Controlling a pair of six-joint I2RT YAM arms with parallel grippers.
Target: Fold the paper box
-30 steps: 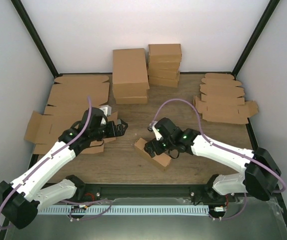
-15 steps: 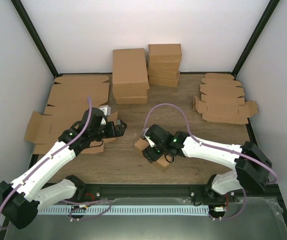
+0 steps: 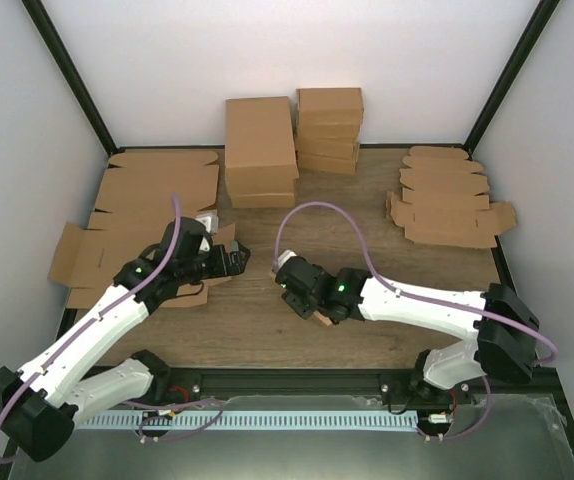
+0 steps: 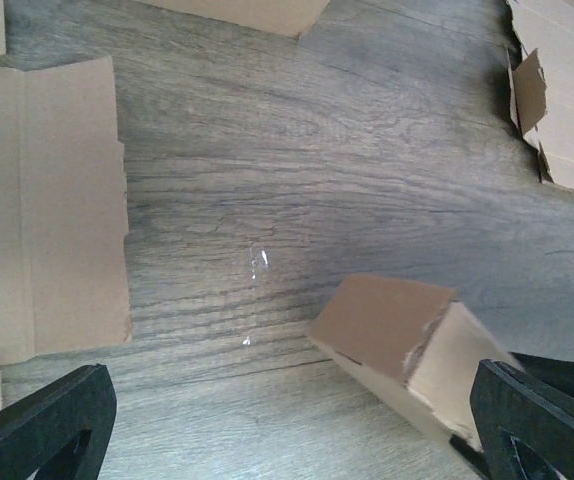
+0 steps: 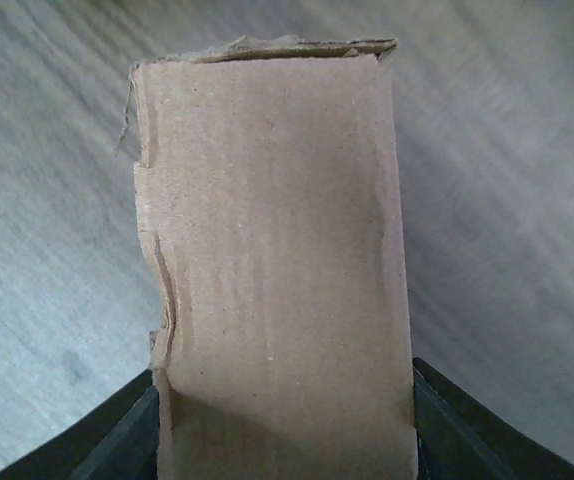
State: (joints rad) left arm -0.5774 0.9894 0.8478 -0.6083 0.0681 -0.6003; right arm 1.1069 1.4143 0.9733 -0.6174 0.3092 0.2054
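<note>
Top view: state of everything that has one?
right gripper, fingers flank box, holding it up
box, folded up
left gripper, open, empty
right blanks, flat, stacked
left blanks, flat, piled
back boxes, folded, stacked

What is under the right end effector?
The paper box is held up off the table between the fingers of the right end effector. From above, that end effector covers most of it; only its ends show.
</note>
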